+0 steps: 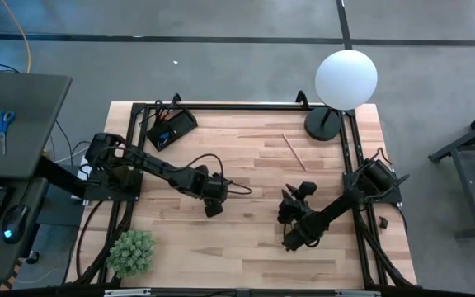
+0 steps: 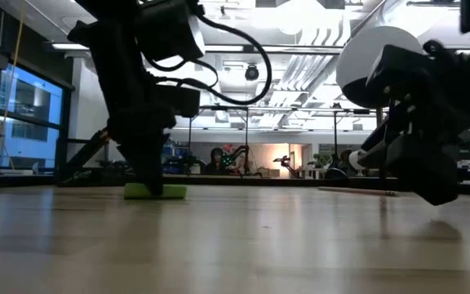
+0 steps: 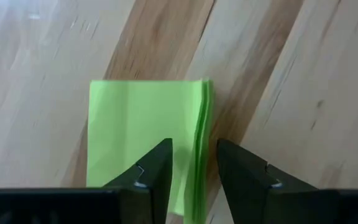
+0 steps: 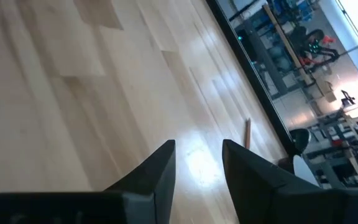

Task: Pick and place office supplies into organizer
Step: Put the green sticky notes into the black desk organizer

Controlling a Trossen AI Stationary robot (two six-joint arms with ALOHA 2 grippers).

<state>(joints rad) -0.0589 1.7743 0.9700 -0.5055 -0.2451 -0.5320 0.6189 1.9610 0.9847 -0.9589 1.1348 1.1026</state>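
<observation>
Left gripper (image 3: 191, 165): low at high-view centre, fingers narrowed astride the edge of the green sticky-note pad (image 3: 145, 134), which lies flat on the table (image 1: 254, 157); grip unconfirmed. You risk peeling loose sheets. Organizer (image 1: 171, 128): upper left, well apart. Right gripper (image 4: 197, 165): part-open, empty.

Even, bright overhead light falls on the pale wooden table (image 1: 246, 165). An unlit white globe lamp (image 1: 345, 78) shows off-white to grey. From table height, both arms are dark silhouettes against bright ceiling lights, and the tabletop foreground is blurred.
</observation>
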